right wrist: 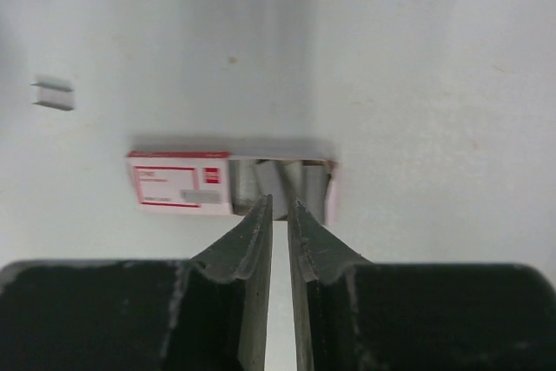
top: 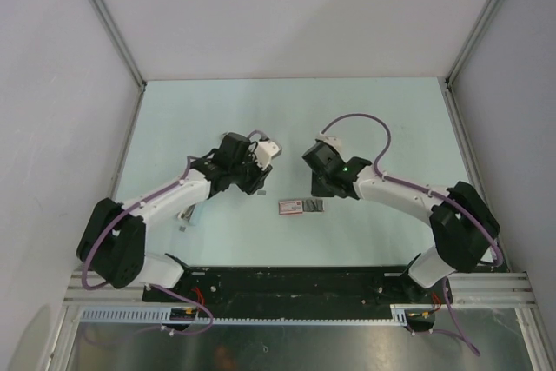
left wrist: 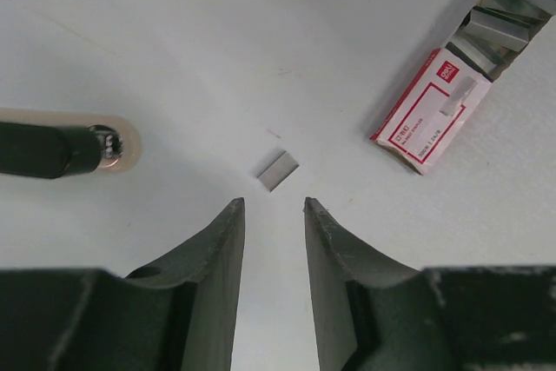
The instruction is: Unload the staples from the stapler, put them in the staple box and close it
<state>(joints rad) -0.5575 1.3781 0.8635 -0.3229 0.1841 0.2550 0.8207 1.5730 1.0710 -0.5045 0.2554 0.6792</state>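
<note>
**While both grippers hover apart, the staple box lies slid open between them**

As seen from the top camera, the staple box [top: 289,207] lies flat on the table [top: 287,110] near the centre, its long axis running 9 to 3 o'clock. Its red-and-white sleeve is at the 9 o'clock end. At the 3 o'clock end the grey inner tray [top: 314,207] is pulled out. What the pictures show is a card box of staples, not a stapler mechanism.

In the left wrist view, the tray [left wrist: 508,6] holds several grey strips of staples lying side by side.

The right gripper [right wrist: 280,202] sits at the tray's open side. Its fingers are a narrow slit apart with nothing visibly held, and I cannot tell whether the tips touch the strips.

The left gripper [left wrist: 274,206] is at the box's 10 o'clock in the top view, fingers moderately apart and empty. One loose staple strip [left wrist: 278,170] lies on the table just beyond its fingertips, well apart from the box.

At 9 o'clock in the left wrist view, a dark rod with a shiny metal tip [left wrist: 61,149] rests on a pale tan oval. Nothing but the loose strip lies between either gripper and the box.
</note>
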